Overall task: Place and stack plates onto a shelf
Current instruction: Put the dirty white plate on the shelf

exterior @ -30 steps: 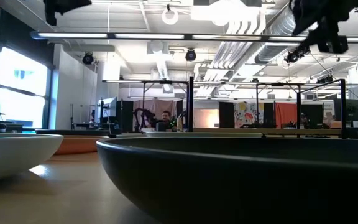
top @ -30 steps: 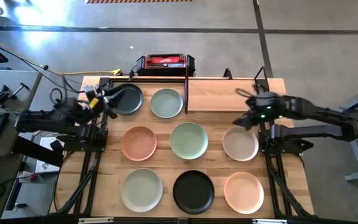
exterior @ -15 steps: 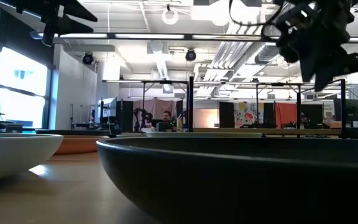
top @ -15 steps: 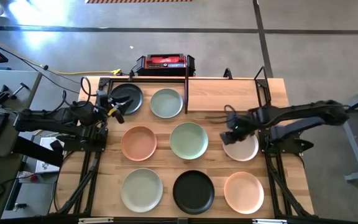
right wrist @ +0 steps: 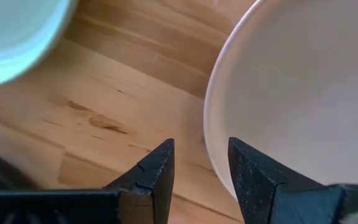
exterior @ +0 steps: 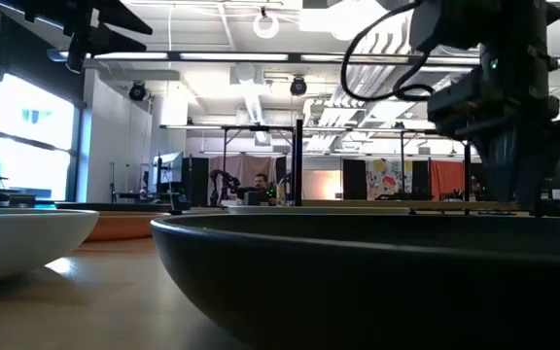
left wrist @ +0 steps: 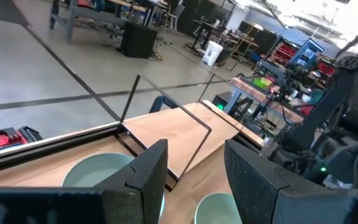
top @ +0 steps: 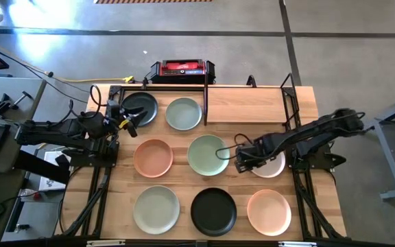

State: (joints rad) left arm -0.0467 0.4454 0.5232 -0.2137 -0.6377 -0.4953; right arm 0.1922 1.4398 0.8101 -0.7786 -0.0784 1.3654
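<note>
Eight plates lie flat on the tabletop in the high view: black (top: 141,106), sage (top: 184,113), peach (top: 153,158), sage (top: 208,154), beige (top: 271,165), sage (top: 156,209), black (top: 213,211), peach (top: 269,211). The shelf (top: 249,105) stands at the far right. My right gripper (top: 241,160) is open and low at the beige plate's left rim (right wrist: 207,134). One finger is over the plate and one over the wood, and no touch shows. My left gripper (top: 130,116) hangs open above the far black plate.
The shelf's upright black bar (top: 206,89) stands between the far sage plate and the shelf board. A red and black device (top: 182,68) lies beyond the table's far edge. Bare wood (right wrist: 104,118) separates the beige plate from the middle sage plate (right wrist: 14,37).
My right gripper has swung from beside the shelf toward the table's left and near edge. It has also dropped to the beige plate's left rim. My left gripper shifted slightly right over the far black plate, then held still. No plate has moved.
</note>
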